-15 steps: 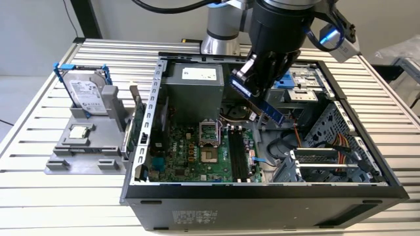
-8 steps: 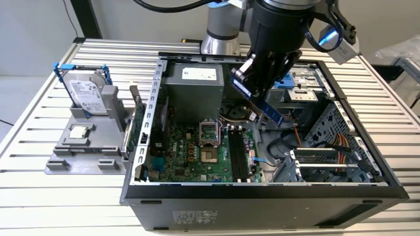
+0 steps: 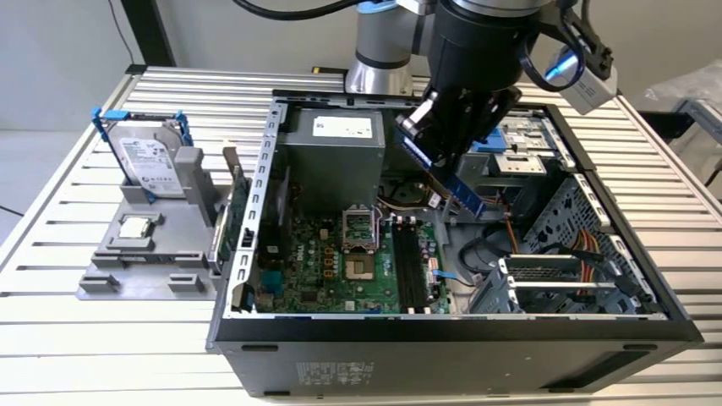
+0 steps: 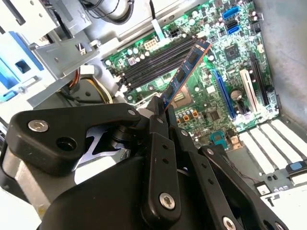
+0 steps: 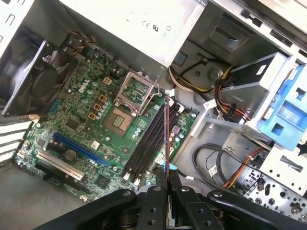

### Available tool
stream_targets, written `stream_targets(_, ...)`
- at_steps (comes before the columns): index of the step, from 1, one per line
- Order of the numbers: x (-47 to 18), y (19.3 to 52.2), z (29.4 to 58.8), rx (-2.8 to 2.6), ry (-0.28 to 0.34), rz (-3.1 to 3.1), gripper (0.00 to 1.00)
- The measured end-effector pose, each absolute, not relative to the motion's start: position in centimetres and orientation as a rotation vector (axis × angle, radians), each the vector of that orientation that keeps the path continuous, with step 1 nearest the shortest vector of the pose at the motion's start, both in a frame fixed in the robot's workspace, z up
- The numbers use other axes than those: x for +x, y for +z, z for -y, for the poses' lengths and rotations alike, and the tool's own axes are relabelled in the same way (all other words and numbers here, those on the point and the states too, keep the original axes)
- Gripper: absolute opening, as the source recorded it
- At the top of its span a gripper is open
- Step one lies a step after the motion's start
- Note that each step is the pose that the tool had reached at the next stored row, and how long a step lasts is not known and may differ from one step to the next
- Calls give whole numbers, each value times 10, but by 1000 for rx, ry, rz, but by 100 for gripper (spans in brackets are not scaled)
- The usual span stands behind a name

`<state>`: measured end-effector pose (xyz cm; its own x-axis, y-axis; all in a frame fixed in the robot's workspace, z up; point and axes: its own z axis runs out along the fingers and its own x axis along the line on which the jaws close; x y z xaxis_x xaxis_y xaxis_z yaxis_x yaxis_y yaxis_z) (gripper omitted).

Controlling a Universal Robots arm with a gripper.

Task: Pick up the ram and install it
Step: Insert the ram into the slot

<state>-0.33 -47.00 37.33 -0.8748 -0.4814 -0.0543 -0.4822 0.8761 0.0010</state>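
Exterior view: we list the gripper [image 3: 434,139] clenched on the ram [image 3: 461,190], which hangs tilted over the open computer case [image 3: 451,328]; the hard drive [image 3: 147,156] stands upright near the table's [image 3: 68,338] edge at the exterior view's left.
Second wrist view: the ram [image 4: 184,72] slants out from the fingers [image 4: 156,125] above the black memory slots [image 4: 153,62].
First wrist view: we see the ram [image 5: 166,139] edge-on, running along the slots; beside them lies the processor socket [image 5: 136,91].

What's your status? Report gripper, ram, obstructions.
Gripper shut on the ram. Ram tilted above the memory slots, not seated. Nothing visible between them.
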Motion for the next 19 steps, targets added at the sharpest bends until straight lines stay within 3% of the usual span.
stream_targets(19,-3,372,470,-546,16,-3040,0)
